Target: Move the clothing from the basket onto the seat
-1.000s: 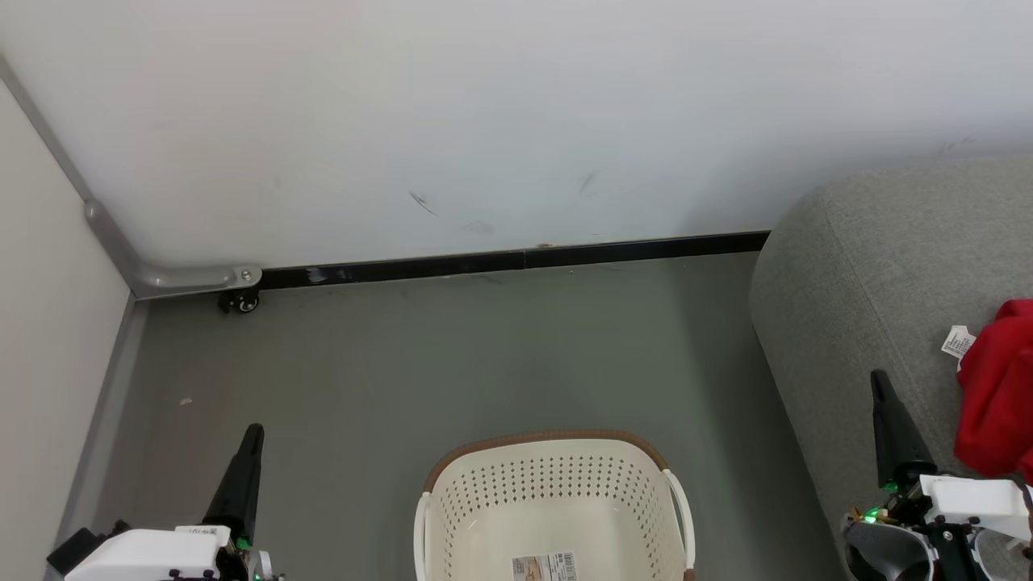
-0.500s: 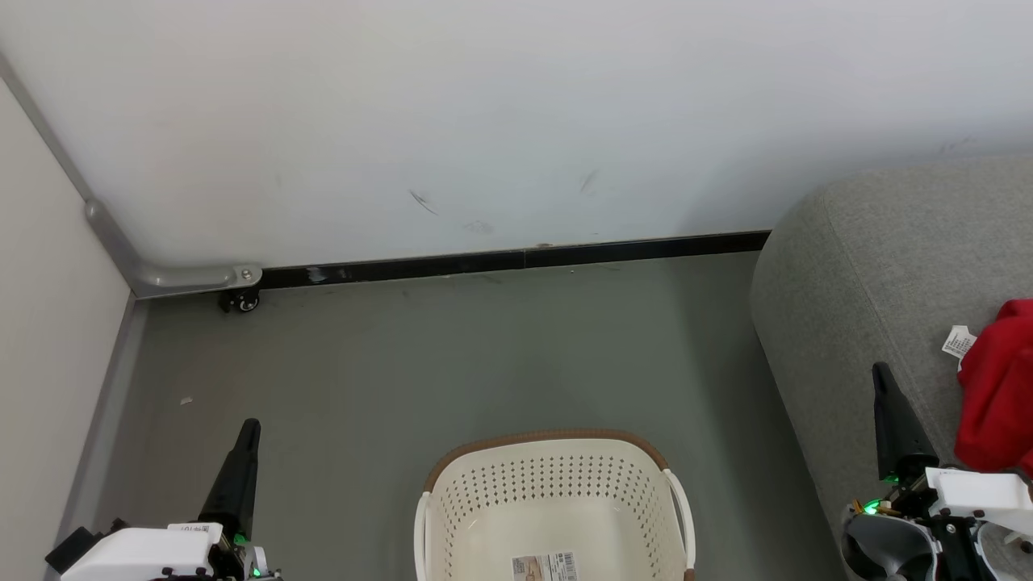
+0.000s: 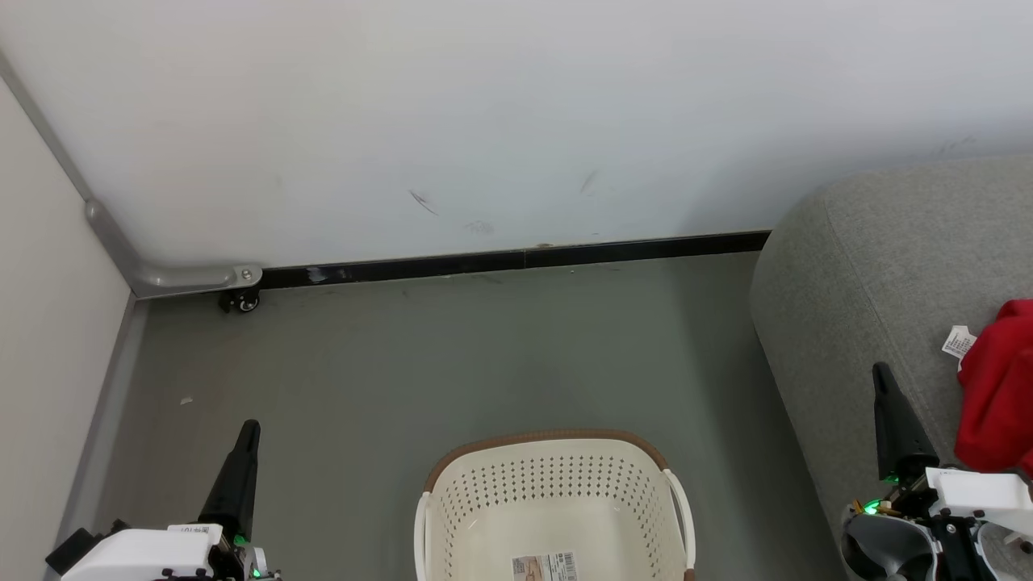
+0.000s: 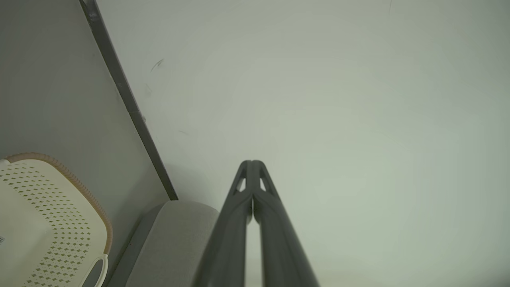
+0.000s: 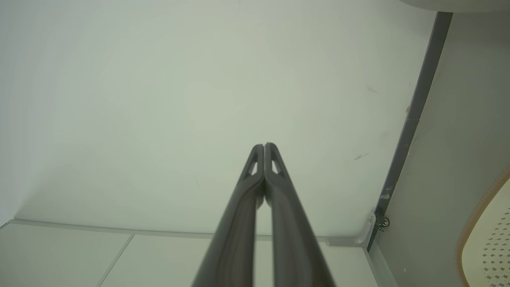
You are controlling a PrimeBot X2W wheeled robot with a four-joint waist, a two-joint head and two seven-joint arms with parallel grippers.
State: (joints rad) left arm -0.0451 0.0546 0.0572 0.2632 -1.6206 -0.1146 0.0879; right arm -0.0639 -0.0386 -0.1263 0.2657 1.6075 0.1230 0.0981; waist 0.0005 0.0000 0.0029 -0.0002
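Note:
The cream basket (image 3: 555, 484) with its brown rim stands on the floor at the bottom centre; only a paper label (image 3: 545, 566) lies inside it. Red clothing (image 3: 997, 387) with a white tag rests on the grey seat (image 3: 880, 266) at the right edge. My left gripper (image 3: 251, 425) is shut and holds nothing, low at the left of the basket. My right gripper (image 3: 880, 369) is shut too, in front of the seat, just left of the clothing. The left wrist view shows the basket (image 4: 59, 223), the seat's end (image 4: 179, 239) and the left gripper (image 4: 252, 162) with its tips together. The right gripper (image 5: 263, 146) is shown the same way in its wrist view.
A white wall with a black baseboard (image 3: 516, 260) runs across the back. A grey metal bracket with a small caster (image 3: 240, 300) sits in the left corner. Grey floor (image 3: 452, 363) lies between the basket and the wall.
My left gripper has stayed in place in the head view. The right gripper stayed in place too. The basket and the clothing have stayed still.

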